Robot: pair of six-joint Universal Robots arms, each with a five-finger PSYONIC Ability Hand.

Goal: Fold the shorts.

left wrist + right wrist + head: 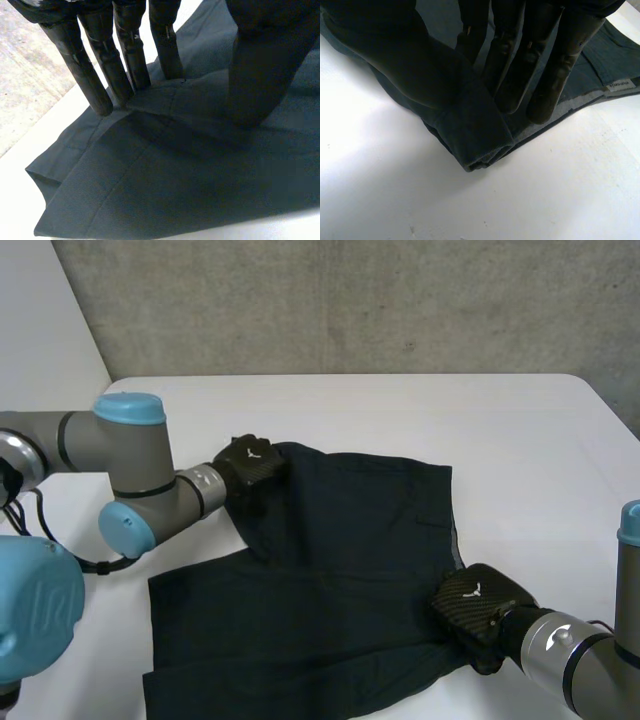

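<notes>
Dark shorts lie spread on the white table, one leg reaching toward the near left. My left hand rests on their far left corner. In the left wrist view its fingers stand straight with the tips on the cloth, and the thumb presses down well apart from them. My right hand sits at the near right edge of the shorts. In the right wrist view its fingers lie on the fabric while a rolled corner of cloth wraps the thumb, so the edge is pinched.
A grey concrete wall runs behind the table. Bare white tabletop lies beyond and to the right of the shorts. A small white label shows inside the waistband near my right hand's fingertips.
</notes>
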